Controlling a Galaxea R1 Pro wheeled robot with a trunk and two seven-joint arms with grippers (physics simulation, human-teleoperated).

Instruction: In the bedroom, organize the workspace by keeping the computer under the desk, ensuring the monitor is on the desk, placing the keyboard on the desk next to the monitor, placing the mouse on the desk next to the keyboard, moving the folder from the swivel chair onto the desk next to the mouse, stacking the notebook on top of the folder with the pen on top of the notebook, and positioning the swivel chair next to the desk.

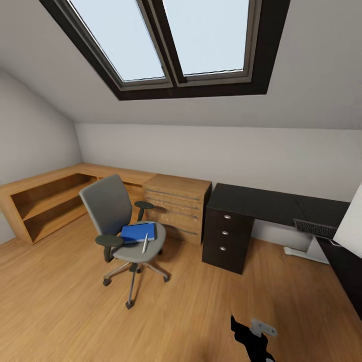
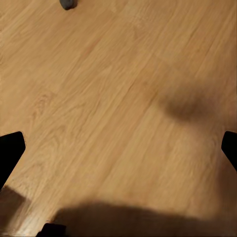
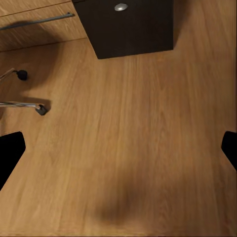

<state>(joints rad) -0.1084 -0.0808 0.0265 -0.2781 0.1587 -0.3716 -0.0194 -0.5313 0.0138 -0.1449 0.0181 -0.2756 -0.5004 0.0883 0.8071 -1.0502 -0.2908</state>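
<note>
Left gripper [image 2: 121,148]: jaws standing wide apart, holding nothing, hanging over bare floor [image 2: 113,98].
Right gripper [image 3: 121,148]: jaws spread wide, holding nothing, facing the floor just short of the drawer unit [image 3: 131,24].
Chair [image 1: 123,221]: standing on the floor well apart from the desk [image 1: 271,203], in front of the wooden dresser [image 1: 178,206]; its chrome legs are showing in the right wrist view.
Folder [image 1: 137,232]: lying flat on the chair seat.
Notebook: cannot tell; a dark edge is showing beside the folder.
Pen [image 1: 145,243]: lying on the seat, overlapping the folder's front edge.
Keyboard [image 1: 315,229]: lying on the desk at the right, beside a white panel [image 1: 352,218].
Shelf [image 1: 48,198]: running along the left wall.
Skylight [image 1: 171,42]: sitting in the sloped ceiling.
</note>
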